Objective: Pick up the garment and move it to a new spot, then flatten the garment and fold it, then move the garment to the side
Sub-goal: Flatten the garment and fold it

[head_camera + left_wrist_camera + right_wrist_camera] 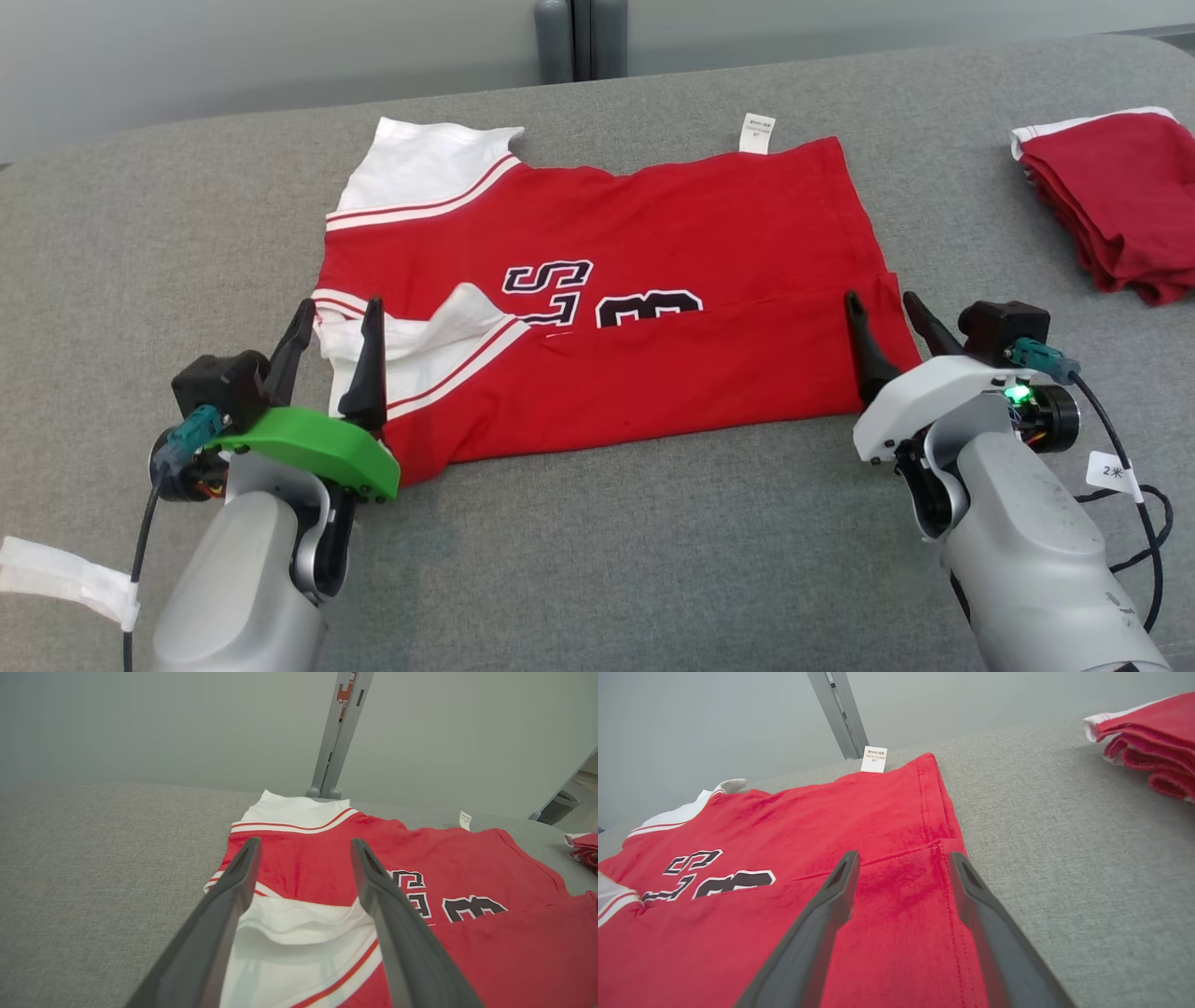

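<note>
The left gripper (340,306) is held with fingers spread wide and empty, the white sleeve (439,331) seen between them. The red jersey (653,252) is laid half-folded on the grey desk (653,560). The right gripper (880,299) is held with fingers equally wide over its hem corner, and folded red garments (1120,205) are stacked beyond them to the right.

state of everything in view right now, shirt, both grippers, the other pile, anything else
red jersey, flat on the grey surface, near part folded over onto itself
left gripper, open, fingers astride the white sleeve, gripping nothing
right gripper, open, over the jersey's right folded corner, gripping nothing
care label, sticking out past the jersey's far edge
red garment stack, folded, set apart at the far right
</note>
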You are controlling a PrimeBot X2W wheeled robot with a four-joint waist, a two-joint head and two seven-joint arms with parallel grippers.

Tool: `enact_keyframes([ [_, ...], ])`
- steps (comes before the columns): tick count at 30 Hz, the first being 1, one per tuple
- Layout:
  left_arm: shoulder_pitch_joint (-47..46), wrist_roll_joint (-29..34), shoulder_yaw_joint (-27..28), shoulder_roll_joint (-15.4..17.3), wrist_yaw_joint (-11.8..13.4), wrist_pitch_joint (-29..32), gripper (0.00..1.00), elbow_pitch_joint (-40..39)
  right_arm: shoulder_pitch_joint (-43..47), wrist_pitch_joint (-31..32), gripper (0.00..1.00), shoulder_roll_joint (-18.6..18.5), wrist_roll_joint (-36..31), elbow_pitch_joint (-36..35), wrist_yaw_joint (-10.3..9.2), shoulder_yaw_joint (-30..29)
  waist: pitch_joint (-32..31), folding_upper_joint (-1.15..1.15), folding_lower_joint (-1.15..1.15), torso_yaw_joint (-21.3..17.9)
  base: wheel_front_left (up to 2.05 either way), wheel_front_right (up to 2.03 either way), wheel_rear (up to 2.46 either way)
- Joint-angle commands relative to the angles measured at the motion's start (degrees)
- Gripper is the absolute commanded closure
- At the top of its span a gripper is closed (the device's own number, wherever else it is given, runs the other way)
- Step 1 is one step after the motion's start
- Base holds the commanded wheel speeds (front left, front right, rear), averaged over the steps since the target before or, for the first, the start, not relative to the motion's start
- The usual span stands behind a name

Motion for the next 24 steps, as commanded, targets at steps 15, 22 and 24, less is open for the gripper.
enact_keyframes([
  [15, 12.73, -4.54, -2.58, 3.56, -0.10, 2.32, 0.00, -5.33, 11.73, -0.53, 0.00, -0.30, -11.23, -16.59, -0.06, -8.04, -2.85, 0.00, 0.00, 1.10, 0.00, 0.00, 0.00],
  [22, 15.24, -9.13, -1.65, 3.31, 1.06, 10.04, 0.00, -4.26, 15.38, 0.73, 0.00, -0.29, -12.28, -20.15, -0.06, -7.75, -2.30, 0.00, 0.00, 1.08, 0.00, 0.00, 0.00],
  [24, 15.09, -10.27, -1.32, 3.24, 1.49, 11.58, 0.00, -3.61, 15.59, 1.28, 0.00, -0.31, -12.18, -20.91, -0.06, -7.44, -1.80, 0.00, 0.00, 0.87, 0.00, 0.00, 0.00],
])
